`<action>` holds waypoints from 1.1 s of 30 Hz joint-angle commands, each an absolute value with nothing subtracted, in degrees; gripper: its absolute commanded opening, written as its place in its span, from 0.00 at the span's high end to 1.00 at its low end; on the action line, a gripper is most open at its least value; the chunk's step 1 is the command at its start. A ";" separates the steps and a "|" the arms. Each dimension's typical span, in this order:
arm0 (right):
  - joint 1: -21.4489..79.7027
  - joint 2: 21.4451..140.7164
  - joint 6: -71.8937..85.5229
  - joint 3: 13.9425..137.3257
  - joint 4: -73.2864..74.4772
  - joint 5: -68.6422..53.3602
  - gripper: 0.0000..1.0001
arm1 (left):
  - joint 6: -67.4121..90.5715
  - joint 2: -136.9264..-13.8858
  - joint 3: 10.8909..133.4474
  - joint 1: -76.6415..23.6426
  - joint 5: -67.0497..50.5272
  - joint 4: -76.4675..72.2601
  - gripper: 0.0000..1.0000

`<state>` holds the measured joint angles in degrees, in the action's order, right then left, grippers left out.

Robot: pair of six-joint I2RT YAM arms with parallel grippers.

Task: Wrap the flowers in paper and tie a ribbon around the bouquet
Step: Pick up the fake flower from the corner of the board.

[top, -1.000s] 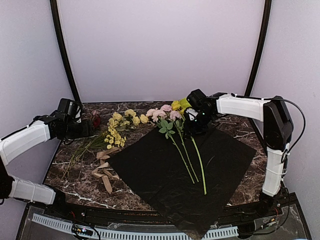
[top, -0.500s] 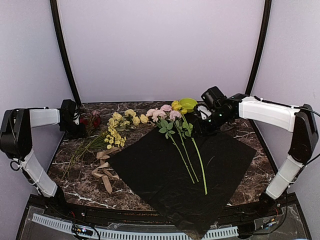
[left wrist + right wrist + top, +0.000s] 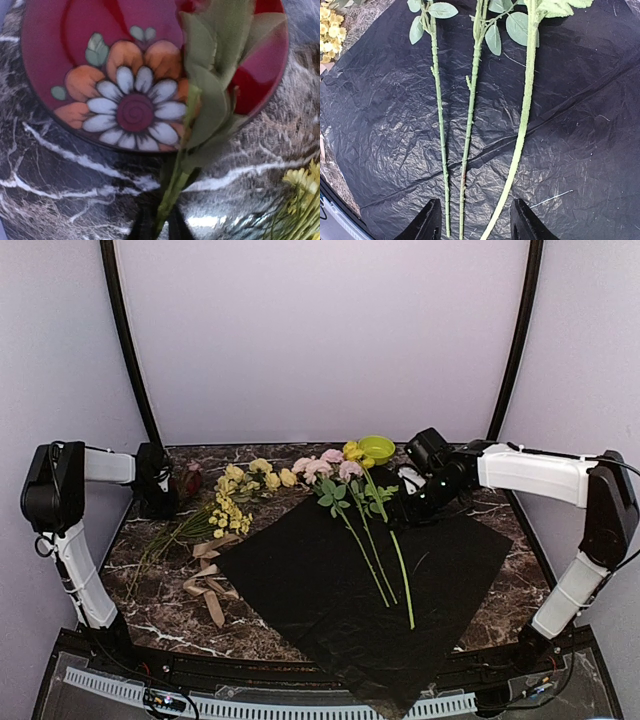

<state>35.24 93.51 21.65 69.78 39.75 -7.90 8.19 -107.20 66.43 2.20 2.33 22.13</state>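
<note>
Flowers (image 3: 470, 115), three long-stemmed, lie on one black paper (image 3: 580, 150)

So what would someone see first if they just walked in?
Probably the big black paper spread across the middle of the table, with three long-stemmed flowers lying on it. Left of it lie loose yellow blooms and a crumpled tan ribbon. In the left wrist view, a red plate painted with a big white daisy stands out.
</note>
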 commanded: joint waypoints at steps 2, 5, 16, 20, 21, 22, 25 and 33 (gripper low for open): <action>35.72 91.74 21.36 68.66 38.32 -8.09 0.53 | 7.89 -106.30 67.59 2.19 5.12 21.59 1.00; 35.73 91.69 21.45 68.49 38.36 -7.99 0.53 | 8.82 -102.03 66.58 2.17 5.50 21.41 1.00; 36.58 88.83 22.31 70.41 38.56 -7.41 0.53 | 1.66 -73.43 61.16 1.59 10.42 11.71 1.00; 37.53 88.23 22.37 71.74 38.61 -7.38 0.53 | 1.26 -64.59 61.02 0.83 6.05 9.41 1.00; 37.89 88.04 22.22 72.18 38.50 -7.38 0.53 | 1.12 -61.87 60.36 0.18 3.84 7.56 1.00; 38.31 87.72 21.98 72.69 38.38 -7.38 0.53 | 0.45 -58.99 59.57 -0.87 2.44 4.87 1.00; 40.22 86.98 21.06 74.57 37.74 -7.15 0.53 | -7.14 -51.16 55.71 -7.95 4.17 -5.64 1.00; 47.41 84.86 17.22 77.80 32.21 -9.77 0.52 | -15.13 -49.23 60.68 -21.90 17.06 -3.47 1.00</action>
<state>44.25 87.11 19.90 75.37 37.34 -7.94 -11.68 -48.07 58.19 -19.14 13.23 -3.36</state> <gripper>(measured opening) 0.474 0.014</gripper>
